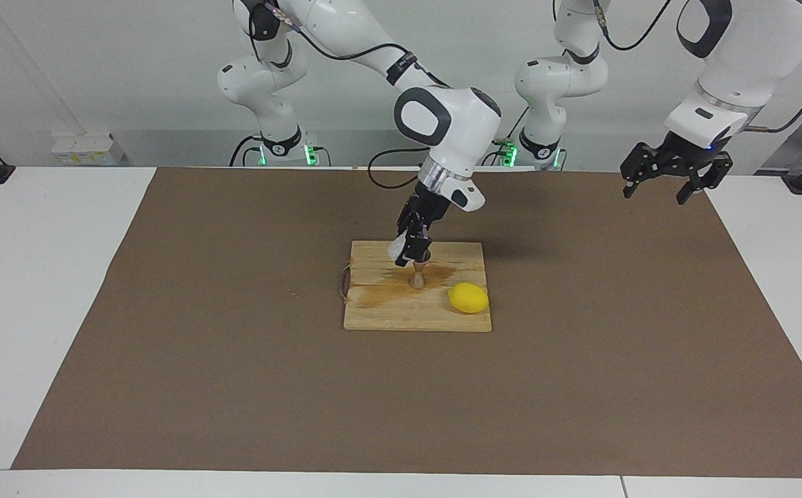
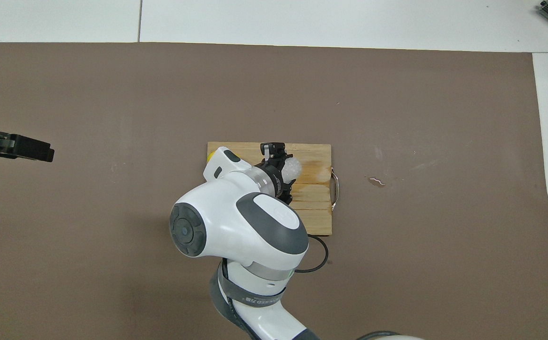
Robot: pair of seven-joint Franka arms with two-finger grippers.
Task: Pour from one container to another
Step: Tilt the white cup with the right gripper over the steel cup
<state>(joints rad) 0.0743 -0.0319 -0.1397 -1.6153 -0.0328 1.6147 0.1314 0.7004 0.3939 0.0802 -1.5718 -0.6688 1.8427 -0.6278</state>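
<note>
Over jigger, right end effector grips cup; jigger hidden overhead.

— What do we count on the table?
— We see one wooden board, one lemon, one metal jigger, one translucent cup.
— Arms?
— We count two.
</note>
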